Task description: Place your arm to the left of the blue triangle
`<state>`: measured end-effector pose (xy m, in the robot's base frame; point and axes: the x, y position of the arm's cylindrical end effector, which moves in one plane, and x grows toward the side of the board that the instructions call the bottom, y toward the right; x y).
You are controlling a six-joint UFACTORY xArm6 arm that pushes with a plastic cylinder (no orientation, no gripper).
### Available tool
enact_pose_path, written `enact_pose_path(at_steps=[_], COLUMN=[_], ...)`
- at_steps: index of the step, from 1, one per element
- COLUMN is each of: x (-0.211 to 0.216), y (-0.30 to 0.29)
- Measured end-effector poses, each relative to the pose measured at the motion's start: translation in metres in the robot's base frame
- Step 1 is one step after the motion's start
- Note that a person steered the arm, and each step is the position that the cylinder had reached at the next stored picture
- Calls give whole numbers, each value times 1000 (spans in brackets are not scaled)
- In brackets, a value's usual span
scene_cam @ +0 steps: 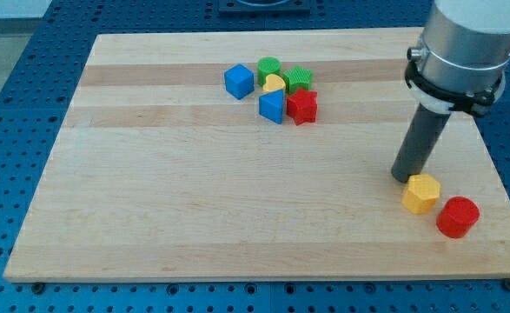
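The blue triangle [272,107] lies in a cluster near the view's top centre, touching a red star [302,106] on its right and a yellow heart [274,84] above it. My tip [402,176] rests on the board far to the right of and below that cluster, just above and left of a yellow hexagon [421,193]. The tip is to the right of the blue triangle, well apart from it.
A blue cube [239,81] sits at the cluster's left, a green block [268,69] and a green star [299,78] at its top. A red cylinder [457,216] lies right of the yellow hexagon near the wooden board's [150,191] right edge.
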<state>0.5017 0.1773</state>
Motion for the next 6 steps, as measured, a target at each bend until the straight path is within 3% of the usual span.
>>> enact_pose_path(at_steps=[2,4,6], x=[2,-5,-57], y=[-1,-113,-201])
